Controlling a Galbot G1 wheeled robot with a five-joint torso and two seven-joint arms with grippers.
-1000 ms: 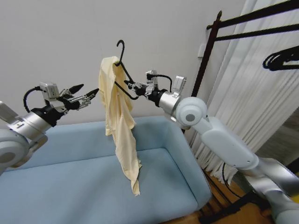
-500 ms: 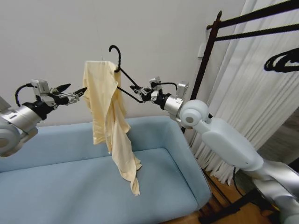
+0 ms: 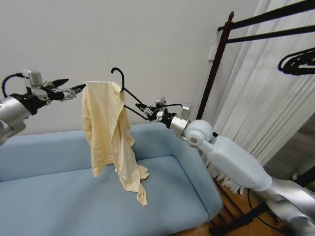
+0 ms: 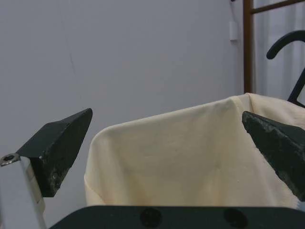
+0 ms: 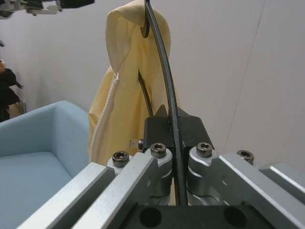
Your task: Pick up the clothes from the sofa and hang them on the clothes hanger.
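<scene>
1. One garment, a pale yellow shirt (image 3: 106, 132), is off the sofa (image 3: 59, 196) and up in the air. Its lowest tail hangs at 6 o'clock over the seat, and I cannot tell whether it touches the cushion.
2. One arm of the black hanger (image 3: 129, 93) carries the shirt. The other arm runs bare toward 4 o'clock, down to the right gripper (image 3: 150, 112), so the dressing looks about half done.
3. Right gripper: the wrist view shows its jaws closed tight on the hanger's wire (image 5: 167, 86), with the shirt hanging beyond at 12 o'clock.
4. Left gripper (image 3: 73, 86): it sits at 9 o'clock of the shirt's top edge, just beside the cloth. Its fingers (image 4: 59, 145) are spread wide and hold nothing, and its own camera shows the shirt's shoulder framed between them.
5. Left to do, as I judge it: seat the second shoulder on the bare arm so the shirt sits square.
6. After that, the hook has to go onto the dark rack (image 3: 216, 64), which stands at 2 o'clock, well apart from the hanger. Spare hangers (image 3: 298, 61) are already on it at 3 o'clock.
</scene>
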